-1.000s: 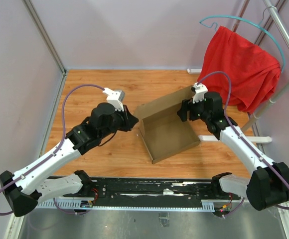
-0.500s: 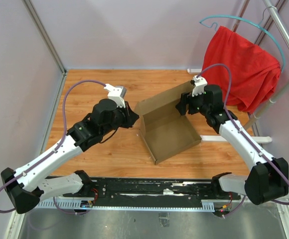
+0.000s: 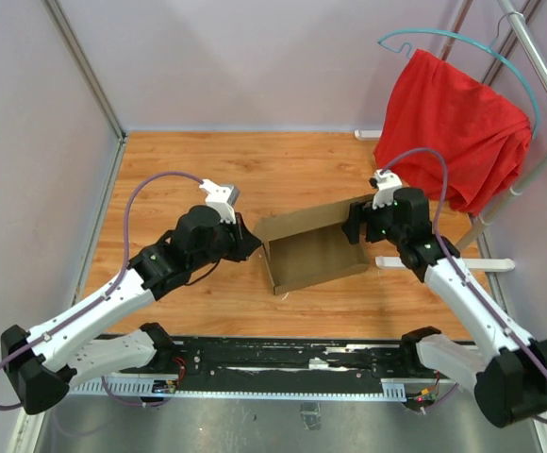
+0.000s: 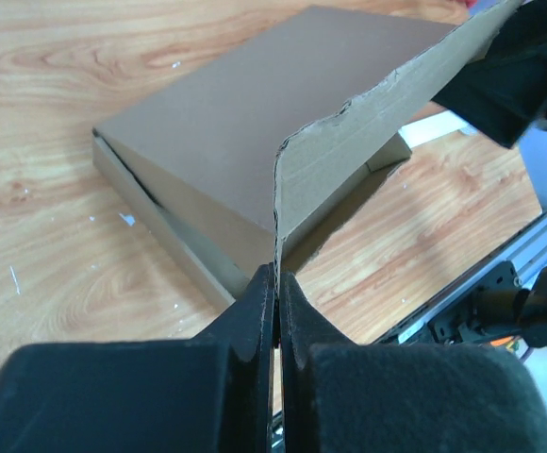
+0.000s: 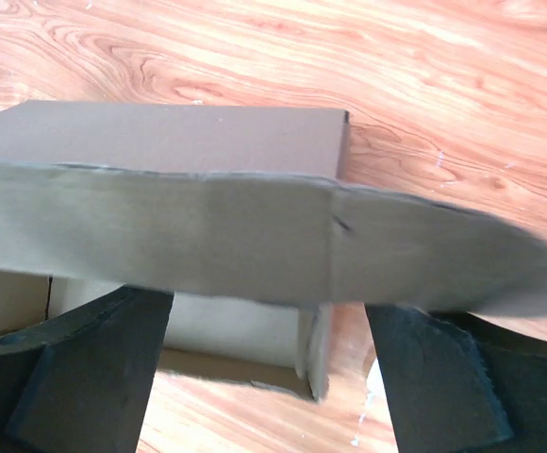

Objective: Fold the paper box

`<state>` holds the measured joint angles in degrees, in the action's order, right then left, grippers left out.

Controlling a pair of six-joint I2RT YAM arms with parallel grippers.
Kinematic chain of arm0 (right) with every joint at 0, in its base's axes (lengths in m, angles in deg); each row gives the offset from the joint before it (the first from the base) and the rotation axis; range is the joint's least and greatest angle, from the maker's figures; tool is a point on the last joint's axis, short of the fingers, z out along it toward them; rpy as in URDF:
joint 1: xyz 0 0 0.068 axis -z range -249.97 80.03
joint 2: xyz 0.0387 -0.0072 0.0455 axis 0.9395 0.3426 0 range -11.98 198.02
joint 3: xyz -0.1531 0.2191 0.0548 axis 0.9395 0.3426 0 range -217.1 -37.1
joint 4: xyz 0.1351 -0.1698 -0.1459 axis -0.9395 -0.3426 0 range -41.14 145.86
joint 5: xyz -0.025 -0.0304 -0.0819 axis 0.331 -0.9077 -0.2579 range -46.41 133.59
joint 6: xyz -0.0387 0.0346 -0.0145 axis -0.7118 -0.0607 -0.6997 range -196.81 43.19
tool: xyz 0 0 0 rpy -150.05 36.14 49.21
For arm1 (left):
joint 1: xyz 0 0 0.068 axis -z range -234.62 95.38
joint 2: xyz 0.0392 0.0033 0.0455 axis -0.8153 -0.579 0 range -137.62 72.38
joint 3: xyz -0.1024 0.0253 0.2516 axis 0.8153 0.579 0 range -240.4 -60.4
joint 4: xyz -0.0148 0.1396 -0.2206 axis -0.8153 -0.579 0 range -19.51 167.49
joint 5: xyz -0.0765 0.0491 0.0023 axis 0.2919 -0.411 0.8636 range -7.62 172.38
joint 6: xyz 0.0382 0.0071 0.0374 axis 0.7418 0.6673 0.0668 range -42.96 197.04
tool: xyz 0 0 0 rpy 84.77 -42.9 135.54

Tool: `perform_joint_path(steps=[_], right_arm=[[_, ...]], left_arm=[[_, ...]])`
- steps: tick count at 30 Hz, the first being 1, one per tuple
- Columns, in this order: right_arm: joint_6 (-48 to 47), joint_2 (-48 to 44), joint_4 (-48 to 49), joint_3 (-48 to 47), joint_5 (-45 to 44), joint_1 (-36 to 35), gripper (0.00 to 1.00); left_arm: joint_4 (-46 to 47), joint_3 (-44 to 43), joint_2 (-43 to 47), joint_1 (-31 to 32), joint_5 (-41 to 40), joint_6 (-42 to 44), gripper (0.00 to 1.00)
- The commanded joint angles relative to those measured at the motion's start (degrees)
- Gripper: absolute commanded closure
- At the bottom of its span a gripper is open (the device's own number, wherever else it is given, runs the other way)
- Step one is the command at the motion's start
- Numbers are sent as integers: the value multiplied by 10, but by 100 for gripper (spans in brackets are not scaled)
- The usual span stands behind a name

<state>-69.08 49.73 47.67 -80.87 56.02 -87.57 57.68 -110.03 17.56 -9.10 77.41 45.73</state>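
Observation:
The paper box (image 3: pixel 313 253) is brown cardboard on the wood table, its lid tilted low over the shallow tray. My left gripper (image 3: pixel 254 243) is at the lid's left end. In the left wrist view it (image 4: pixel 275 276) is shut on the thin edge of the lid's side flap (image 4: pixel 349 151), with the box (image 4: pixel 245 142) beyond it. My right gripper (image 3: pixel 354 226) is at the lid's right end. In the right wrist view it (image 5: pixel 269 316) is open wide, with the lid's front flap (image 5: pixel 255 236) lying across in front of the fingers (image 5: pixel 94 368) and the tray wall (image 5: pixel 236 326) below.
A red cloth (image 3: pixel 457 127) hangs on a teal hanger on a rack at the back right. The rack's white foot (image 3: pixel 443 264) lies on the table just right of the right gripper. Walls close in the table's left and far sides. A metal rail (image 3: pixel 283 363) runs along the near edge.
The lid has swung down from nearly upright to low over the tray. Both grippers have moved nearer with it; the left one has also moved down and kept its hold.

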Motion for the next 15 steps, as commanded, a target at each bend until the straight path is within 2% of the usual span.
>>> perform_joint_path(steps=[1,4,9,15], right_arm=[[-1,-87,-51,15,-38,2,16],[-2,-149,-108,17,-24,2,12],[28,-266,-182,33,12,2,11],[59,-341,-209,30,-15,2,11]], left_arm=[[4,28,21,2,26,-15,100],[3,42,30,2,28,-20,98],[-3,58,49,3,27,-22,88],[-28,74,76,3,43,-20,66]])
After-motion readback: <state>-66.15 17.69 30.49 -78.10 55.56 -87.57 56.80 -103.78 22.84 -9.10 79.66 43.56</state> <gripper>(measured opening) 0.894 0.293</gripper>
